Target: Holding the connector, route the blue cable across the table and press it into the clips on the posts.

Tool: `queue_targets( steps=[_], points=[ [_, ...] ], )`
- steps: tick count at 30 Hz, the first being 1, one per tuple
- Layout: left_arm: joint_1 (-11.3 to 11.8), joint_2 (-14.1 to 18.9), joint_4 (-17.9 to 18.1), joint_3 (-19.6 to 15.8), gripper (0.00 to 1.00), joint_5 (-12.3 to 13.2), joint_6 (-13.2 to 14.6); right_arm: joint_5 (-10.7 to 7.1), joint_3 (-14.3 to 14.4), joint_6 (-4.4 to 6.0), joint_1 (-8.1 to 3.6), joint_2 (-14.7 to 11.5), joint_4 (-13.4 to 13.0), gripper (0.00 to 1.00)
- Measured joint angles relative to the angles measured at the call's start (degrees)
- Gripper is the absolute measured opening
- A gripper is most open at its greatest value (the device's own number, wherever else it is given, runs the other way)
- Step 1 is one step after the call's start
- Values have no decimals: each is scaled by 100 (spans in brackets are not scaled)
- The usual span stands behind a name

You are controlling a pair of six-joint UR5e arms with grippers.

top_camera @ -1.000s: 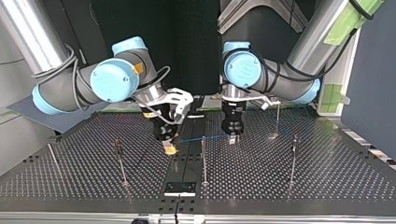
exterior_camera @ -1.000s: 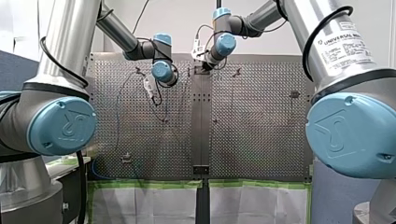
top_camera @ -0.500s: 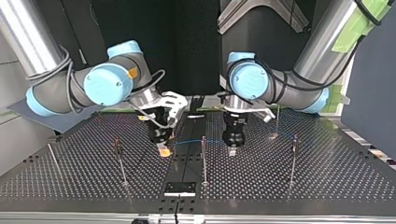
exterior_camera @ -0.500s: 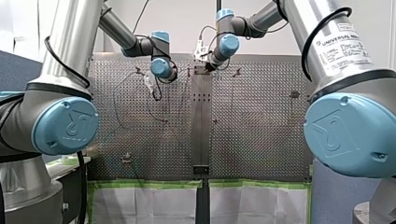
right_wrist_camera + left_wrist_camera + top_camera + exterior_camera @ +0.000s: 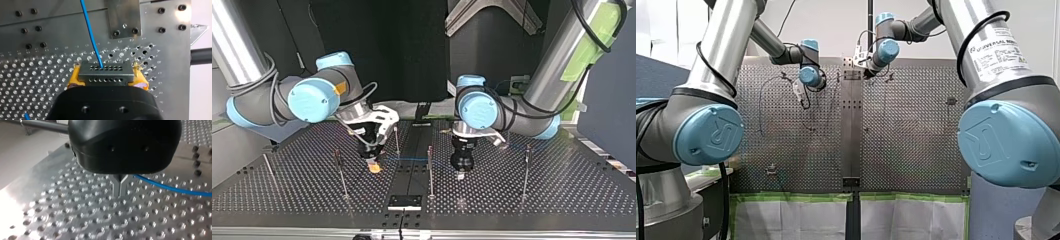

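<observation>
My right gripper [image 5: 107,80] is shut on a grey metal connector [image 5: 105,73], its yellow pads on both ends of it. The blue cable [image 5: 91,32] leaves the connector's top. In the top view my right gripper [image 5: 373,167] hangs just above the table, left of the middle strip. From it the cable [image 5: 412,160] runs level to my left gripper [image 5: 460,175], passing the centre post [image 5: 429,170]. My left gripper [image 5: 120,188] has its metal fingers shut, tips close to the table. The cable [image 5: 170,188] comes out from behind their bases; a pinch does not show.
Thin posts stand on the perforated table [image 5: 512,200]: one at the top view's left [image 5: 340,172], one at its right [image 5: 526,170], one behind my right gripper [image 5: 397,140]. A small metal plate [image 5: 404,201] lies on the middle strip near the front edge.
In the top view both grippers have come nearer the camera. My right gripper has carried the connector to the left, and the cable now stretches further across the middle strip.
</observation>
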Motion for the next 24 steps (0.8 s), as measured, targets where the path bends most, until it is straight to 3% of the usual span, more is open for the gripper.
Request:
queue_targets(
  steps=[6, 7, 8, 10, 11, 12, 13, 19, 24],
  points=[
    [66, -5, -75, 20, 0, 65, 2, -68, -1, 0, -80, 14, -7, 0],
    [63, -3, -100, 20, 12, 67, 4, -71, 0, 0, -90, 15, -8, 0],
    [57, -1, -143, 20, 12, 69, 10, -72, 0, 0, -95, 16, -8, 0],
    [41, 3, -228, 21, 50, 70, 35, -77, 0, -3, -104, 16, -8, 0],
    [28, 5, -292, 21, 50, 70, 60, -79, -1, -6, -106, 17, -8, 0],
    [17, 6, -340, 22, 79, 68, 83, -81, -2, -9, -109, 17, -8, 0],
    [5, 6, -393, 22, 100, 68, 109, -82, -2, -12, -114, 17, -7, 0],
    [-73, 54, -748, 17, 100, 26, 297, -73, -3, -29, -147, 9, 6, 0],
    [-132, 240, -970, -125, 100, -100, 271, -61, -5, -43, -183, -5, 22, 0]
  ],
)
